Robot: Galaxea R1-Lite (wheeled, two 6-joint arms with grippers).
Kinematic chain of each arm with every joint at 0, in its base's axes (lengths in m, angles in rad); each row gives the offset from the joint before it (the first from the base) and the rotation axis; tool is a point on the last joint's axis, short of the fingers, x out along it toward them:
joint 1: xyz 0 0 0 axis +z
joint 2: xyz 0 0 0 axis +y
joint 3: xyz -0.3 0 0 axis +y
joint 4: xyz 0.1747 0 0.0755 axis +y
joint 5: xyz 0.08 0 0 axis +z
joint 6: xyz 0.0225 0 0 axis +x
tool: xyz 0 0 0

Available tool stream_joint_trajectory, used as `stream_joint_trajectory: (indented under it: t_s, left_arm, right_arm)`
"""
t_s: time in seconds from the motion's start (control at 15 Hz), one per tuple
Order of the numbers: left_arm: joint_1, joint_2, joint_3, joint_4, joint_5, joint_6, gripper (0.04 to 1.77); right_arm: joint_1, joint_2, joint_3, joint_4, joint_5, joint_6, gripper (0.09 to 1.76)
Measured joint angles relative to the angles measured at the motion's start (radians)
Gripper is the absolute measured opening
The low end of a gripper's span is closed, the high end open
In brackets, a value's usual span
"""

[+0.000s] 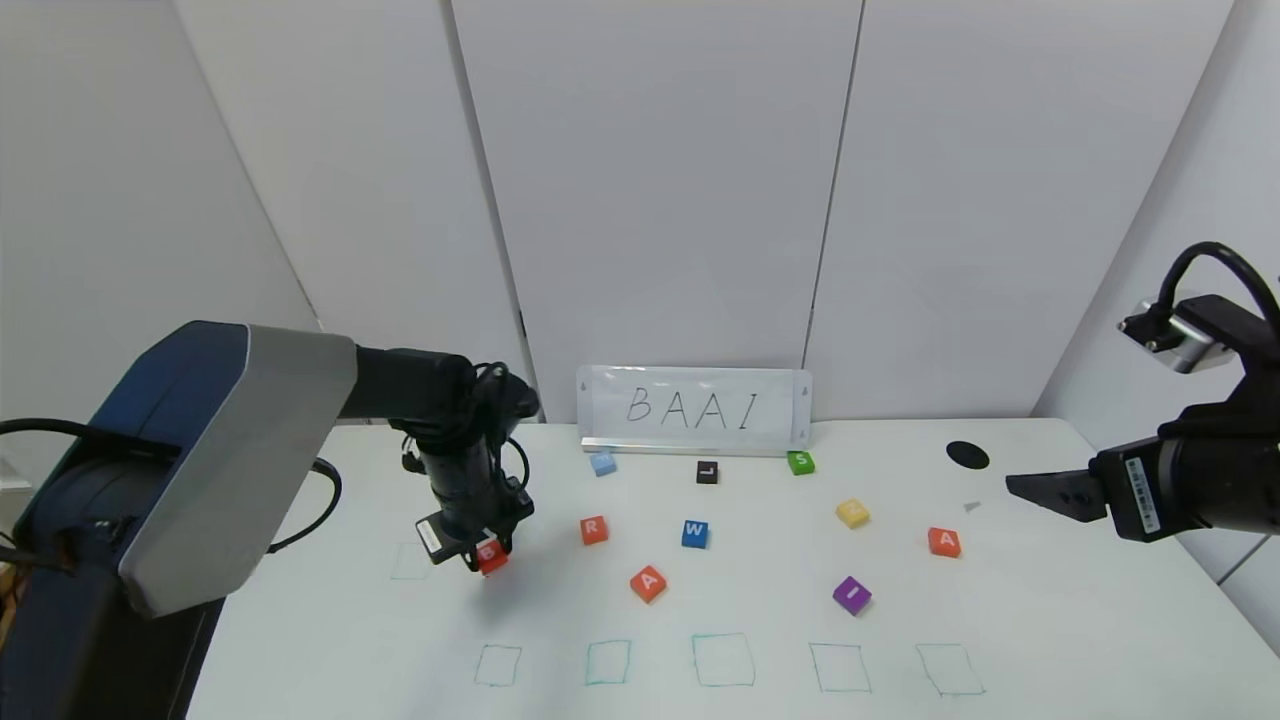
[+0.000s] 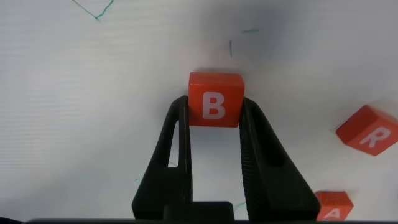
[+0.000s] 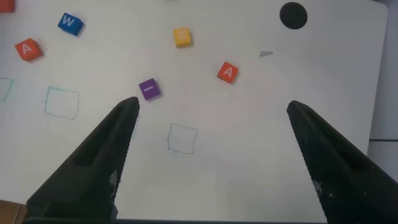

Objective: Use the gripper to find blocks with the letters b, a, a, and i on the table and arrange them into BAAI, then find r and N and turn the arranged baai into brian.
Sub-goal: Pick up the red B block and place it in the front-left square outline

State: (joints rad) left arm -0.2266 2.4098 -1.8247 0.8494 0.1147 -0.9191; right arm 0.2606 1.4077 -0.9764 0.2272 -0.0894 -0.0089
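Orange-red B block (image 2: pixel 214 99) is pinched snug between the closed-in fingers of our left gripper (image 1: pixel 488 556), at the left side of the table (image 1: pixel 1050 620) just left of the R (image 1: pixel 594 530), and from here we can't tell if it's lifted or resting on the surface. So we'd say we're on the first letter of BAAI, and the next move probably means carrying it forward to the leftmost green square (image 1: pixel 498 665) in the near row and setting it down letter-up. Our right gripper (image 3: pixel 211 112) hangs spread wide and holding nothing over the right side, near the purple I (image 1: pixel 851 595) and one A (image 1: pixel 944 542), with the other A (image 1: pixel 648 583) mid-table.
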Motion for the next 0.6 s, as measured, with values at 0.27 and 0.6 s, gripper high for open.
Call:
stream_joint_trajectory:
  t_s: [0.27,0.6]
  left_arm:
    - [-0.004,-0.116,0.193,-0.106,-0.023,0.165,0.51]
    - [-0.044,-0.277,0.482,-0.281,-0.027,0.374,0.51]
  right_arm:
    - [0.005,-0.002,0.003,0.000,-0.003,0.000,1.71]
    - [0.014,-0.003,0.007,0.000,-0.004,0.000,1.71]
